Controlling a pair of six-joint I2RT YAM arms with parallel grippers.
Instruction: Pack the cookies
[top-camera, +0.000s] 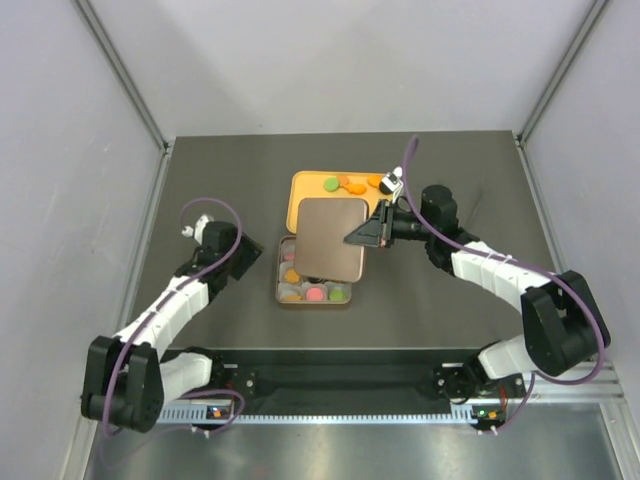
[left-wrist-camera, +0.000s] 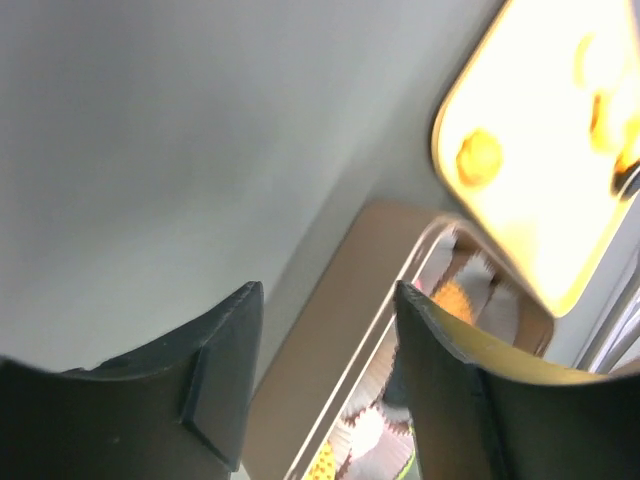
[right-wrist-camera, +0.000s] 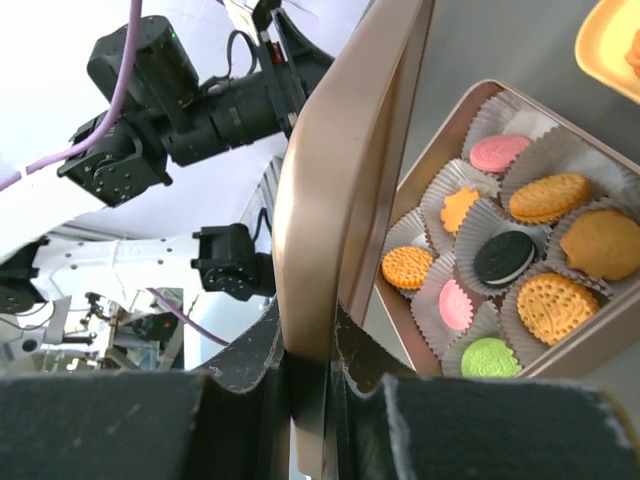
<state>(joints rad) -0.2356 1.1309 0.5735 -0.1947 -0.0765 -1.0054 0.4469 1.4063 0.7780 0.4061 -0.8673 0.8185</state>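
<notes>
Right wrist, tool (right-wrist-camera: 310, 345) pinching lid (right-wrist-camera: 345, 150), cookies (right-wrist-camera: 505, 258) beside

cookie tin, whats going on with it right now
The right gripper is clamped on the edge of the lid, holding it over the tin but not seated on it, so the front rows are uncovered. The tin holds cookies in paper cups. A few more lie on the orange tray behind. The left gripper is open, off to the side, holding nothing.
</notes>
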